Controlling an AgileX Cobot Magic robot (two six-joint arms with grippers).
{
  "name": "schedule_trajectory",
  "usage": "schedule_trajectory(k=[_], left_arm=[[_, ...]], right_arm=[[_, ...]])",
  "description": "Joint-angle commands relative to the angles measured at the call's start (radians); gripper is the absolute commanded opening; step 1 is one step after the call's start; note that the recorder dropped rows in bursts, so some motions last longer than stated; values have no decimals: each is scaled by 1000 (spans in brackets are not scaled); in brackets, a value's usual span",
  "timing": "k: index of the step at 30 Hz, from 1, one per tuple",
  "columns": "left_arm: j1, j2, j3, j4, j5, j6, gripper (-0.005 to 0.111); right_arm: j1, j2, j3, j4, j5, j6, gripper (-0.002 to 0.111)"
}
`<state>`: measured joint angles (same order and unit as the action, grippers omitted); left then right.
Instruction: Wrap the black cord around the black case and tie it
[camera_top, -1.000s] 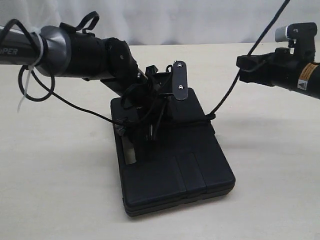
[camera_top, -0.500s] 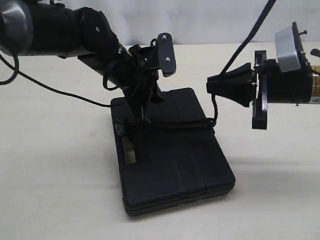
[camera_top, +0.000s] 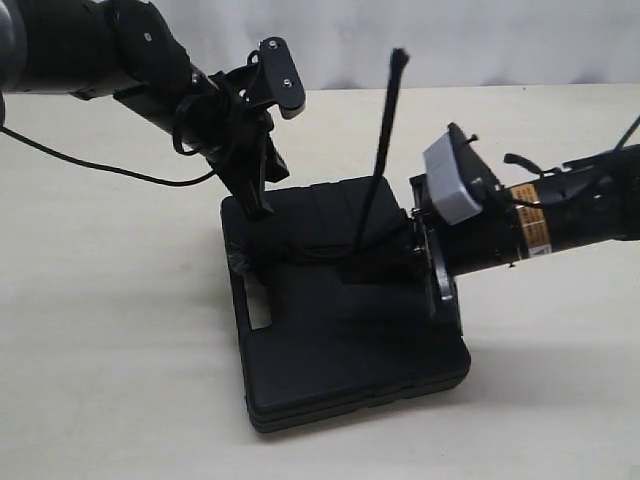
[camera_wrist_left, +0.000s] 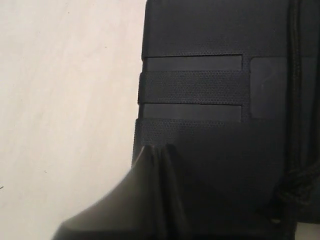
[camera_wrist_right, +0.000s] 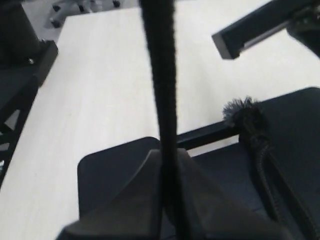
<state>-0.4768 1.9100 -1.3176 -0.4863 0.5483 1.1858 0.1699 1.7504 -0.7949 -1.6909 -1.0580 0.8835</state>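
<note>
black cord (camera_top: 383, 130) near upright in right tool's (camera_wrist_right: 167, 165) grip, left tool (camera_wrist_left: 157, 152) clenched at black case (camera_top: 340, 350) edge

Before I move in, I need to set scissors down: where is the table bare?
In the exterior view, bare table left of the black case, and in front of its near edge. Crowded: the case's far half, where the left hand sits at its corner and the right hand holds the black cord upright.

Diffuse, even light, bright table (camera_top: 100, 380); only a soft shadow beside black case (camera_top: 350, 370), its detail crushed dark. Right wrist view: black cord (camera_wrist_right: 162, 75) near lens, badly blurred.
</note>
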Motion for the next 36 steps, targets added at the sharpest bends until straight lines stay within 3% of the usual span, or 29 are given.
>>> schedule_trajectory(k=[1, 7, 10, 23, 26, 32, 36], left_arm=[[1, -7, 0, -15, -6, -9, 0], [1, -7, 0, -15, -6, -9, 0], [1, -7, 0, -15, -6, -9, 0], [1, -7, 0, -13, -6, -9, 0], [1, -7, 0, -13, -6, -9, 0], [1, -7, 0, -22, -9, -11, 0], [1, -22, 0, -20, -49, -107, 0]], right_arm=[[60, 8, -19, 19, 177, 87, 12], [69, 8, -19, 31, 189, 89, 41], [69, 8, -19, 15, 154, 97, 48], [69, -6, -19, 1, -110, 104, 47], [69, -26, -19, 70, -47, 133, 47], [69, -53, -20, 162, 310, 265, 43], [69, -119, -29, 212, 491, 329, 29]])
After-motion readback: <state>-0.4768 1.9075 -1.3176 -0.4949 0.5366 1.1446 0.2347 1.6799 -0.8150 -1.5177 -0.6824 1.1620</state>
